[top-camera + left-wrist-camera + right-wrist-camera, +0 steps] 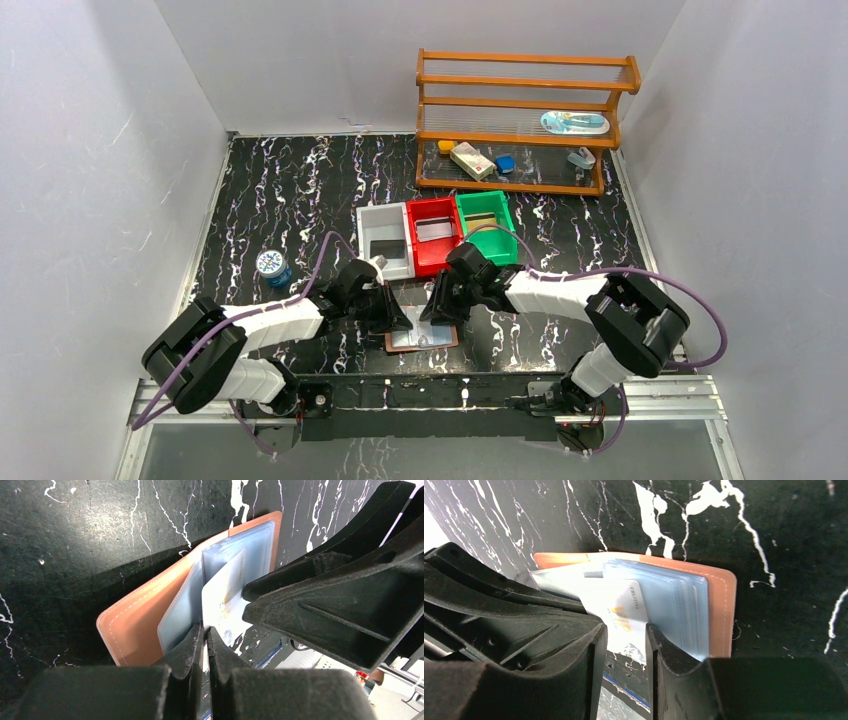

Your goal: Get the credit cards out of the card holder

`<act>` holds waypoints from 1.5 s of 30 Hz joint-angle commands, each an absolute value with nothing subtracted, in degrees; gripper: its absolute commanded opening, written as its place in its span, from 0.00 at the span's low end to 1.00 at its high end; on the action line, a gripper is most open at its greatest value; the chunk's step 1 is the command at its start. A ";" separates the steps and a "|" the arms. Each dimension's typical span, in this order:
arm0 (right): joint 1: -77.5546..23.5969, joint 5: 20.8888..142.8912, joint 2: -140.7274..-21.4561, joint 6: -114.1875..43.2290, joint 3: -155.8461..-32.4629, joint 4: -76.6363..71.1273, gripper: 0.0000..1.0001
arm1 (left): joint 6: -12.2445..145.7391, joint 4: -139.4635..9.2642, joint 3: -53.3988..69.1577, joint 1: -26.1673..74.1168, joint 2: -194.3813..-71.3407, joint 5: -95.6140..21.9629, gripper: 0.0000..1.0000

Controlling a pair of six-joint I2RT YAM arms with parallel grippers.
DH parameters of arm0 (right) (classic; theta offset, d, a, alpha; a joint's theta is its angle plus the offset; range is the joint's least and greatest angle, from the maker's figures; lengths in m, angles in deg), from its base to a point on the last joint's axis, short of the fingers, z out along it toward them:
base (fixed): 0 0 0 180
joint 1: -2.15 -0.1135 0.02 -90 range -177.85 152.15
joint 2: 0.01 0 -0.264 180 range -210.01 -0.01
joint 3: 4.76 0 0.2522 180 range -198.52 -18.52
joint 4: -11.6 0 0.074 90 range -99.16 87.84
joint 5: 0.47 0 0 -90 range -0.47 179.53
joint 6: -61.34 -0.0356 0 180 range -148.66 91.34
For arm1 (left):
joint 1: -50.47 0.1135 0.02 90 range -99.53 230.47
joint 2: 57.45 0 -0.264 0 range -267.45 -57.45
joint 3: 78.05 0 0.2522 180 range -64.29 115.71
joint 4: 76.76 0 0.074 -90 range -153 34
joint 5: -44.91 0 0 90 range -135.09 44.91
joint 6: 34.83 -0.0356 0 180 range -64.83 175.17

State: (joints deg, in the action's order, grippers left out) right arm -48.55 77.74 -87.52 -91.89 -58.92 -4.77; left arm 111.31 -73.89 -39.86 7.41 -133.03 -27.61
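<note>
The card holder (430, 340) lies open near the table's front edge: tan-brown leather (145, 615) with light blue pockets (684, 600). One whitish credit card (222, 595) sticks partway out of a pocket. My left gripper (205, 629) is shut, and its tips pinch the card's left edge. My right gripper (626, 627) is open, and the card's (624, 612) free end shows in the gap between its fingers. Both grippers meet over the holder in the top view, the left one (405, 322) beside the right one (428, 312).
White (385, 240), red (433, 235) and green (487, 225) bins stand in a row just behind the grippers. A wooden rack (520, 120) with small items stands at the back right. A blue jar (272, 265) sits at the left.
</note>
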 commanded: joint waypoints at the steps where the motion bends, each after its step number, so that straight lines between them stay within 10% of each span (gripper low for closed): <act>1: -48.67 81.61 -86.38 -92.23 -57.90 -9.75 0.43 | 109.76 -69.80 -38.58 7.67 -133.04 -28.15 0.00; 15: -48.74 78.50 -88.24 -93.54 -55.45 -5.44 0.44 | 115.22 -80.10 -41.77 7.67 -133.84 -24.23 0.16; 45: -47.75 82.91 -82.75 -85.04 -64.79 -9.81 0.51 | 108.48 -60.99 -36.33 8.05 -123.33 -33.57 0.00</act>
State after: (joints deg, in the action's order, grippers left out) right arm -48.07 80.36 -85.85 -89.44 -60.17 -7.33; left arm 112.14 -67.92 -39.54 7.62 -125.59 -30.67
